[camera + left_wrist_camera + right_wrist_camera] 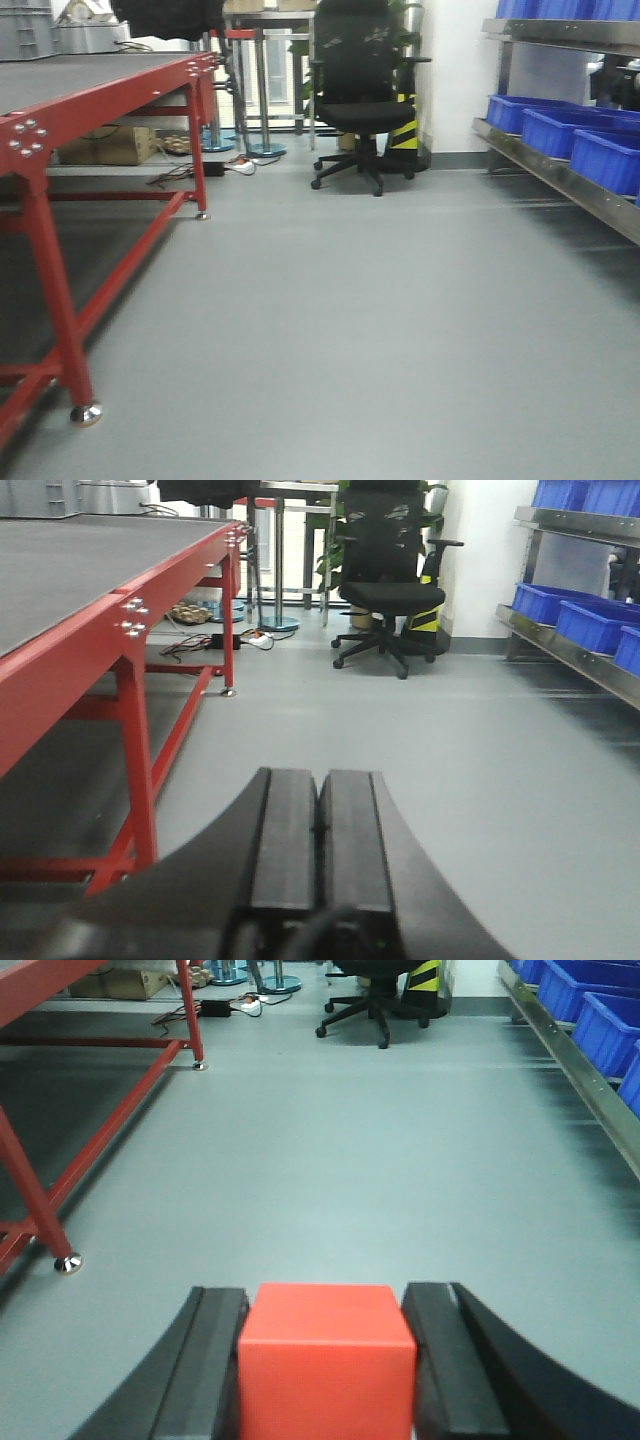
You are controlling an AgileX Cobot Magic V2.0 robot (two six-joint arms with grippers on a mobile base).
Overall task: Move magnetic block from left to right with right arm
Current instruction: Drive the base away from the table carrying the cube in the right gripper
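Note:
In the right wrist view the magnetic block [327, 1360], a plain bright-red cube, fills the gap between two black fingers. My right gripper [327, 1305] is shut on it, a finger pressed against each side, and holds it above the grey floor. In the left wrist view my left gripper [320, 780] is shut, its two black fingers meeting with nothing between them, also pointing out over the floor. Neither gripper nor the block shows in the front-facing view.
A red-framed table [60, 110] with a dark top stands at the left, one leg foot [67, 1263] close to the right gripper's view. A black office chair [362, 95] stands at the back. Blue bins [560, 135] sit on a metal shelf along the right. Cardboard boxes [110, 145] lie under the table.

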